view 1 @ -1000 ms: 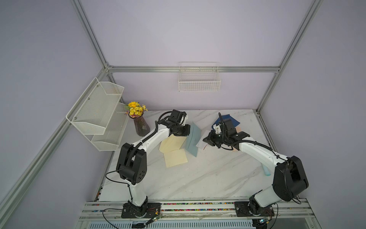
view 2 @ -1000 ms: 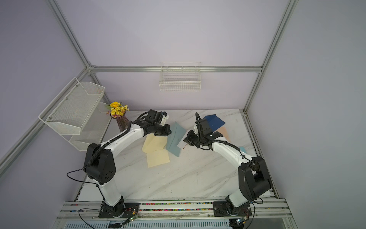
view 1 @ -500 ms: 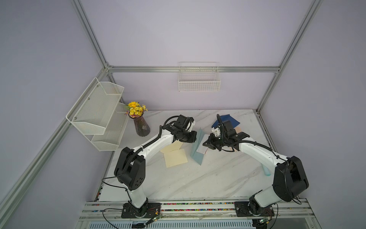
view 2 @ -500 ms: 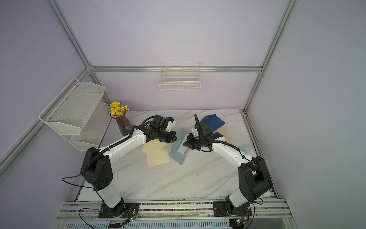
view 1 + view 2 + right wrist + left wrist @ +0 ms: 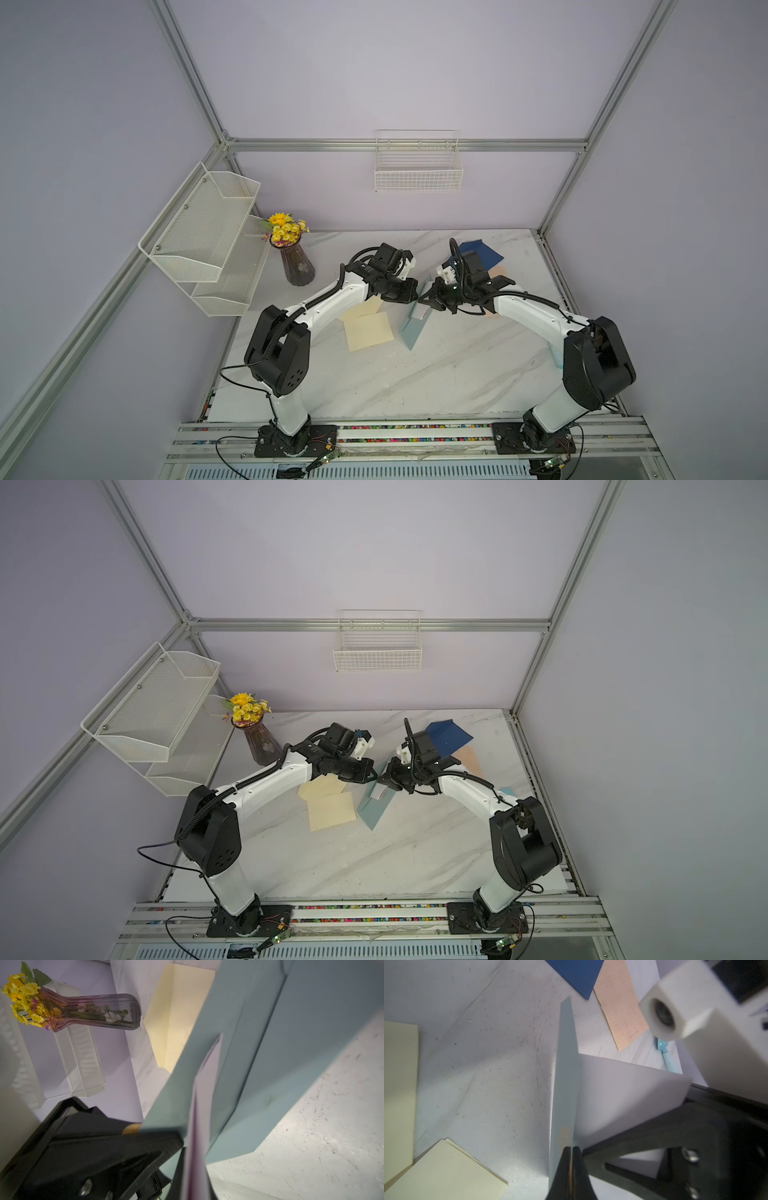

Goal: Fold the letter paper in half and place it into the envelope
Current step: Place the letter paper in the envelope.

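Envelope (image 5: 413, 332), matte teal card, pinched by left fingers (image 5: 560, 1176); right fingers (image 5: 179, 1172) clamp the white folded letter paper (image 5: 623, 1101).

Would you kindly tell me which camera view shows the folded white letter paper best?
The left wrist view: the folded white letter paper shows broadside, meeting the pale blue envelope. The right wrist view catches it nearly edge-on; in both top views it is only a small sliver.
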{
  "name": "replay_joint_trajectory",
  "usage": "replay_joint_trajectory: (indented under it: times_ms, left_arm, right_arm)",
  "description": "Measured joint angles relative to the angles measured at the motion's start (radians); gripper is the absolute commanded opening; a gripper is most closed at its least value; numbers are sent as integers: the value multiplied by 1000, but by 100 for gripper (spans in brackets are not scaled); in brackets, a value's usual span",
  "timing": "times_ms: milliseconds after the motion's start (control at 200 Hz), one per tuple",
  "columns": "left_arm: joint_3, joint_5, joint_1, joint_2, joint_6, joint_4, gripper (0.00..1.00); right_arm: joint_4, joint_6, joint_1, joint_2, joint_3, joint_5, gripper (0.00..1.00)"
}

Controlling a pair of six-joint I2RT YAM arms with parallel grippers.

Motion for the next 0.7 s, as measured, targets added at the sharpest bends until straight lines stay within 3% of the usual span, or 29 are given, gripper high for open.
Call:
replay_joint_trajectory:
  times_ms: [350,605,700]
  left_arm:
    - [0,108,0,0,-23,63,0]
    - [-1,123,11,18,-31,76,0]
    - [-1,130,14,18,-32,87,0]
  right_arm:
    - [29,64,8,88,21,4,0]
    - [40,105,18,117,42,13,0]
    - [26,115,17,117,55,20,14]
